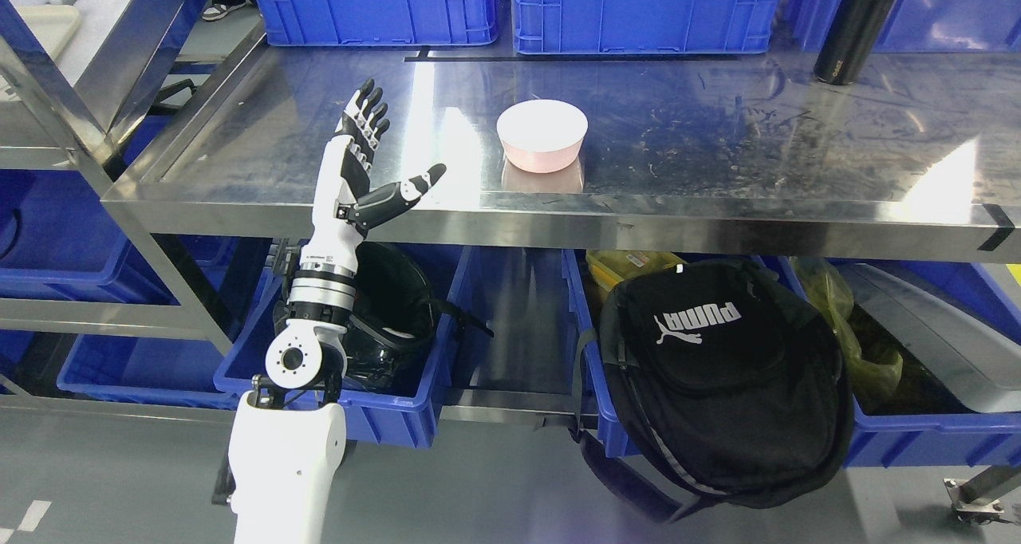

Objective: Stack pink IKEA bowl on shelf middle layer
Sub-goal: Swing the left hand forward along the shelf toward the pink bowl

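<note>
A pink bowl point(542, 136) sits upright on the steel shelf point(718, 153), near its front edge and a little left of the middle. My left hand point(381, 155) is raised at the shelf's front edge, well to the left of the bowl and apart from it. Its fingers are spread upward, the thumb points right toward the bowl, and it holds nothing. The left arm rises from the lower left of the head view. The right arm does not show.
Blue crates point(638, 9) line the back of the shelf, and a black bottle point(857, 21) stands at the back right. Below hang a black backpack point(718, 368) and blue bins point(375, 416) with dark items. A steel frame post point(120, 65) is at left.
</note>
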Motion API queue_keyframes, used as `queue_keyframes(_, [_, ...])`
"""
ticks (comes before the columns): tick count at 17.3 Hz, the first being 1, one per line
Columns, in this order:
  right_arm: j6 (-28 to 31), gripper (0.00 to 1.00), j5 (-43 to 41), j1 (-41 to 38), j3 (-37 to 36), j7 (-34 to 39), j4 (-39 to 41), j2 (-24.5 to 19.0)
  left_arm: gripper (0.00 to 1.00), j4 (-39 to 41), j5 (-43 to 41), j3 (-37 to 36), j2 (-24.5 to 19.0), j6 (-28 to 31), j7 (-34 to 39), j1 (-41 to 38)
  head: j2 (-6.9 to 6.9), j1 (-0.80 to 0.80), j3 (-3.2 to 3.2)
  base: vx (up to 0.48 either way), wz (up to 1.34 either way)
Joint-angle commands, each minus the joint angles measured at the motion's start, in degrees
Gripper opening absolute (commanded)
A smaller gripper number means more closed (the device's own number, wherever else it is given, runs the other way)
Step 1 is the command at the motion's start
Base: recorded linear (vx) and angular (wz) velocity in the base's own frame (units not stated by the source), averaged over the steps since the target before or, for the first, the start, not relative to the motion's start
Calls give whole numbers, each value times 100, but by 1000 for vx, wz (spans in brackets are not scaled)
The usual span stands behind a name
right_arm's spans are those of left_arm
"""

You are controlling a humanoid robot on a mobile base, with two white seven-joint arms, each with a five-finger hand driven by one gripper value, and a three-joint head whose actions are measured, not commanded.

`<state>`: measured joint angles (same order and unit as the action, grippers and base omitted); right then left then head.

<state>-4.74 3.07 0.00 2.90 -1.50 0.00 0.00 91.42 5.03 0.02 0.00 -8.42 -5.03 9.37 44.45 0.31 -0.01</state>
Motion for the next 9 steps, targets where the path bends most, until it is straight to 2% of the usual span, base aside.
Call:
queue_keyframes(1, [-1,100,0,-132,0,0,100,100,100,-63,-19,-230,-100,-80,-15,-5,0,0,0,0,0])
queue_keyframes(3, [-1,100,0,-132,0,0,100,100,100,-63,-141,-187,-100,-81,-33,143,0,0,0,0,0])
queue_keyframes(5, [-1,100,0,-132,0,0,100,100,100,-98,-806,-64,-122,-89,-172,415,0,0,0,0,0])
queue_keyframes(7, [-1,100,0,-132,0,0,100,100,100,-106,-1537,-54,-666,-55,-689,713,0,0,0,0,0])
queue_keyframes(9, [-1,100,0,-132,0,0,100,100,100,-98,-2623,-81,-1193,-45,-1775,1100,0,0,0,0,0])
